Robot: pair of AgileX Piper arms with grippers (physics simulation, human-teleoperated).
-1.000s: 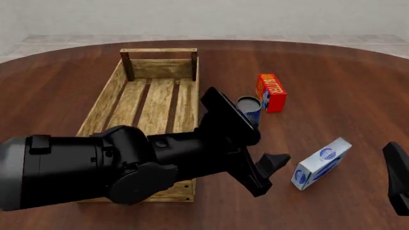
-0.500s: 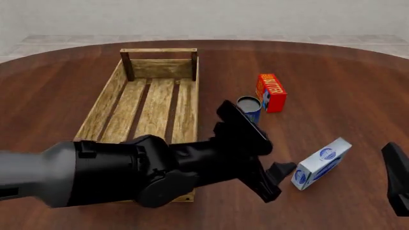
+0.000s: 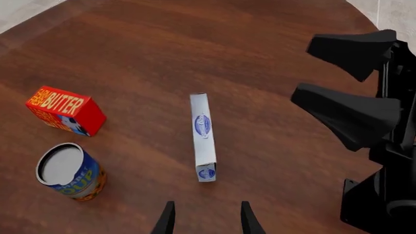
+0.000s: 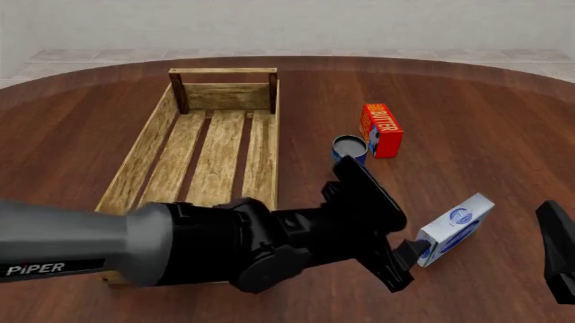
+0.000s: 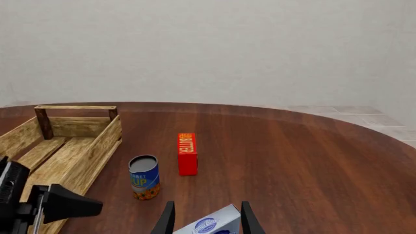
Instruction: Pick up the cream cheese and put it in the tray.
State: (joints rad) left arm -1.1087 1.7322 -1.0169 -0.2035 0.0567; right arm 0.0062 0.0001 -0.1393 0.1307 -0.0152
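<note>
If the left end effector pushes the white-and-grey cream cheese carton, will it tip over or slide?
The white-and-grey cream cheese carton stands on a narrow long edge, so a sideways push probably tips it flat. Its flat, straight faces suggest a stiff box that will not roll. On the smooth wooden table it may slide.

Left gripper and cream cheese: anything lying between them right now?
Nothing: in the left wrist view only bare table separates the left gripper from the cream cheese.

Front looks down forward; both wrist views share the butter box (image 3: 65, 110).
</note>
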